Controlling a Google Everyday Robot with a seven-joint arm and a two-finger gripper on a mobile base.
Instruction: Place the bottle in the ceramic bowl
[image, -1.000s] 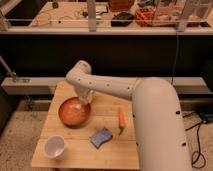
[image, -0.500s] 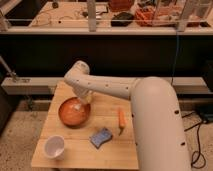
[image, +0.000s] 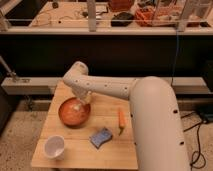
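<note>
The ceramic bowl (image: 74, 113), wide, glossy and orange-brown, sits on the left half of the small wooden table (image: 115, 152). My gripper (image: 83, 100) hangs over the bowl's far right rim, at the end of the white arm that comes in from the right. A pale slim shape, the bottle (image: 76, 106), shows just under the gripper inside the bowl. Whether the gripper still holds the bottle cannot be told.
An orange carrot (image: 120, 120) lies to the right of the bowl. A blue sponge-like pad (image: 101, 136) sits in front of it. A white cup (image: 54, 146) stands at the front left corner. A dark shelf and rail run behind the table.
</note>
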